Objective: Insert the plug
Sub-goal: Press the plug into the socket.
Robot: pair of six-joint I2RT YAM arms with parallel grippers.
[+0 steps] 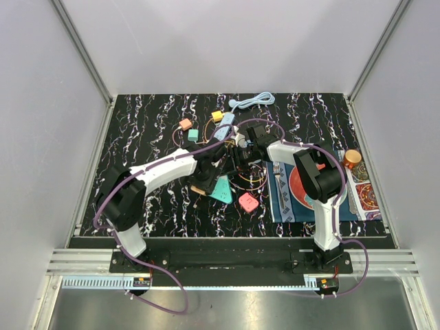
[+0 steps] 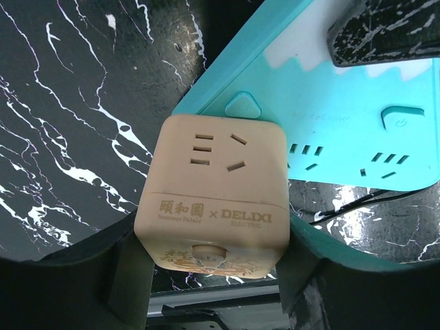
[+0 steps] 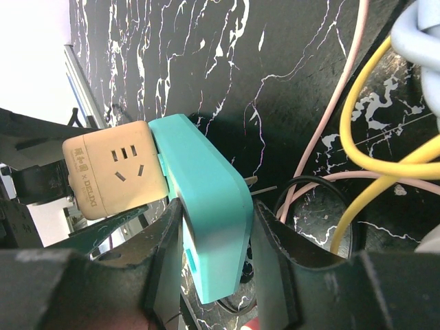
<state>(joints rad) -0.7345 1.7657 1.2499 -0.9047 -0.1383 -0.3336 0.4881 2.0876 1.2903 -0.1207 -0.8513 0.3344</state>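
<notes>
My left gripper (image 2: pixel 213 267) is shut on a tan cube socket adapter (image 2: pixel 213 196) marked DELIXI. In the top view they sit mid-table, the adapter (image 1: pixel 201 187) just below my left gripper (image 1: pixel 206 177). My right gripper (image 3: pixel 216 247) is shut on a teal power strip (image 3: pixel 210 220), with a finger on each broad side. The tan adapter (image 3: pixel 113 179) rests flush against the strip's face; its prongs are hidden. The teal strip (image 2: pixel 357 137) lies behind the cube in the left wrist view, and in the top view (image 1: pixel 222 190) it is below my right gripper (image 1: pixel 235 167).
Yellow (image 3: pixel 371 137), pink (image 3: pixel 330 117) and black cables loop just right of the strip. A pink adapter (image 1: pixel 248 201) lies near the front. Small orange (image 1: pixel 185 124), green (image 1: pixel 193 135) and yellow (image 1: pixel 217 115) adapters and a light blue cable (image 1: pixel 251 102) lie behind. A placemat with a red plate (image 1: pixel 297 187) is at right.
</notes>
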